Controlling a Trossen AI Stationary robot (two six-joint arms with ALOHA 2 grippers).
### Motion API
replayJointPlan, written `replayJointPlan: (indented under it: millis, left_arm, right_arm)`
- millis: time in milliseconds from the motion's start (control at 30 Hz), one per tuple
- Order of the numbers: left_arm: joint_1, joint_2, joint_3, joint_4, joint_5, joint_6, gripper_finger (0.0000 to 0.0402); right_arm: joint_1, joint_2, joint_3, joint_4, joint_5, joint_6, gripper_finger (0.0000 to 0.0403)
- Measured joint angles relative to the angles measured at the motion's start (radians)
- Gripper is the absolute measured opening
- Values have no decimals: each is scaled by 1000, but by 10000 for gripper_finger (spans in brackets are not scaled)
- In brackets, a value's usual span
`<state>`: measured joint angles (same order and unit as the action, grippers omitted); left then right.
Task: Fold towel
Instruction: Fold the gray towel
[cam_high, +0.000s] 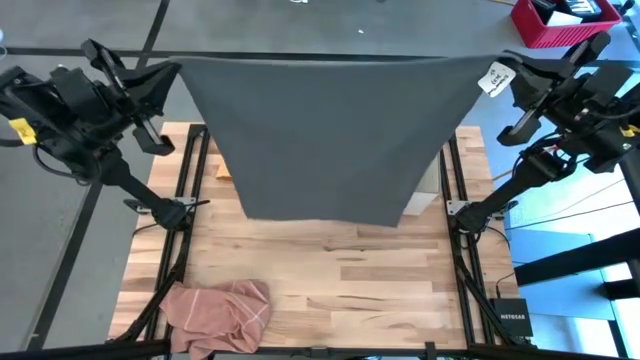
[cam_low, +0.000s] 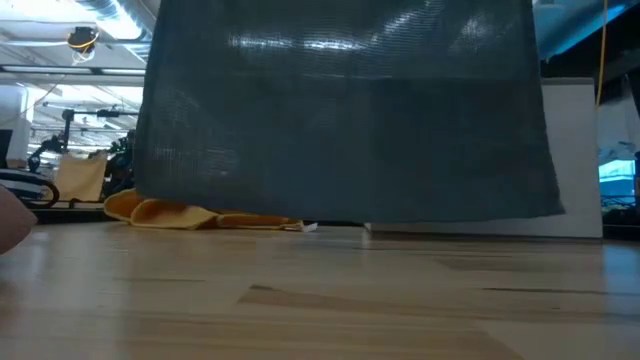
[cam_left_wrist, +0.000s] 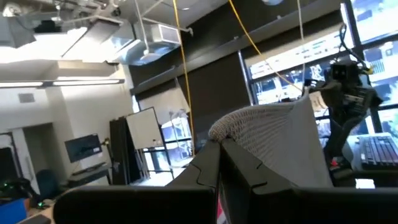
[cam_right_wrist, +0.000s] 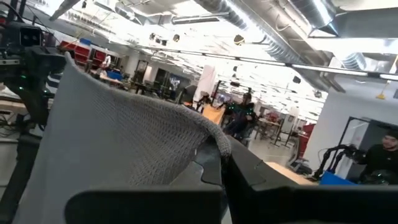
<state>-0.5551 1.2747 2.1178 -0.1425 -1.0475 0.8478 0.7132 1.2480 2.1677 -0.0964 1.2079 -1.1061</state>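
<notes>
A dark grey towel (cam_high: 330, 140) hangs spread wide between my two grippers, high above the wooden table (cam_high: 330, 290). My left gripper (cam_high: 176, 70) is shut on its upper left corner and my right gripper (cam_high: 497, 72) on its upper right corner, beside a white tag (cam_high: 493, 78). The top edge runs nearly straight from one gripper to the other. In the low view the towel's lower edge (cam_low: 350, 215) hangs just above the table top. My left gripper pinches the towel's upper left corner (cam_left_wrist: 249, 124) between its two fingers, the cloth bunched over the fingertips (cam_left_wrist: 239, 155). The towel hangs below, its top edge drawn toward the other arm. My right gripper pinches the towel's upper right corner (cam_right_wrist: 168, 140) between its two fingers, the cloth bunched over the fingertips (cam_right_wrist: 239, 162). The towel hangs down from the hold, clear of the table.
A pink cloth (cam_high: 215, 315) lies crumpled at the table's near left corner. A yellow cloth (cam_low: 170, 213) lies on the table behind the hanging towel. A red bin (cam_high: 560, 20) stands beyond the far right, a small black box (cam_high: 512, 318) at the near right.
</notes>
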Motion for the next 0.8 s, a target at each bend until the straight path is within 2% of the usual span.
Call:
replayJointPlan:
  millis: [133, 233, 367, 533, 800]
  left_arm:
    - [-20, 2, 0, -38, 12, -14, 1]
    - [-78, 7, 0, -137, 18, -84, 1]
    - [-165, 29, 0, -276, 21, -199, 1]
    - [-297, 75, 0, -434, 16, -421, 1]
    - [-490, 195, -1, -653, -129, -697, 1]
  right_arm:
    - [0, 4, 0, -11, 14, 8, 3]
    - [4, 29, 0, -42, 31, 49, 4]
    - [99, 50, -1, -149, 57, 143, 4]
    - [208, 98, -3, -278, 70, 312, 4]
    - [384, 220, -6, -412, 211, 558, 3]
